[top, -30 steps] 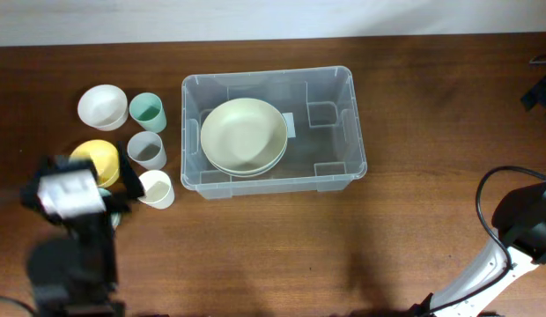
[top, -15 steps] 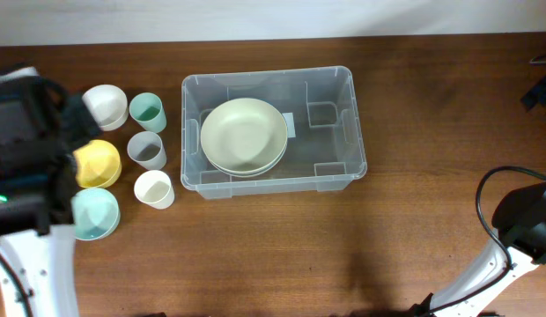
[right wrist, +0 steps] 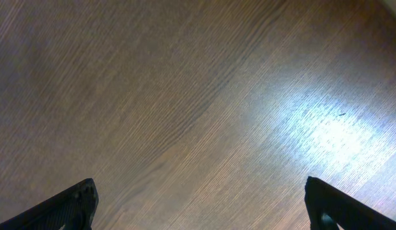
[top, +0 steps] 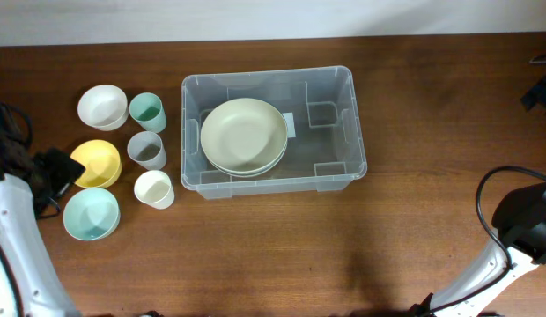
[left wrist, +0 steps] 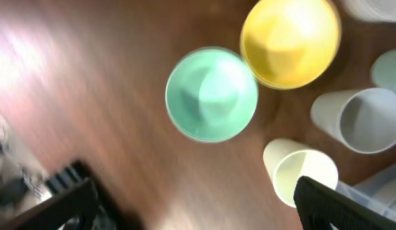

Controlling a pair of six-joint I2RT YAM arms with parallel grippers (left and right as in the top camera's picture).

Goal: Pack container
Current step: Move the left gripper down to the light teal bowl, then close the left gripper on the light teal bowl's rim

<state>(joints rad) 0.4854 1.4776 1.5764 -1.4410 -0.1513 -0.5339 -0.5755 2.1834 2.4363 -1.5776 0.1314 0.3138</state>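
Observation:
The clear rectangular container [top: 357,123] stands mid-table with cream bowls [top: 244,134] stacked inside. To its left stand a white bowl [top: 102,106], a green cup [top: 147,112], a grey cup [top: 146,150], a yellow bowl [top: 97,163], a cream cup [top: 155,188] and a mint bowl [top: 91,213]. My left gripper [top: 60,169] is at the far left beside the yellow bowl, open and empty. Its blurred wrist view [left wrist: 198,211] shows the mint bowl [left wrist: 212,94], yellow bowl [left wrist: 290,41], grey cup [left wrist: 364,120] and cream cup [left wrist: 303,176]. My right gripper [right wrist: 201,204] is open over bare wood.
The right arm [top: 520,224] with its cable sits at the table's right front, far from the container. Bare brown wood lies in front of and to the right of the container. A pale wall edge runs along the back.
My left arm has swung from over the mint bowl out to the table's far left edge, uncovering the bowls. No object has moved. The right arm is still.

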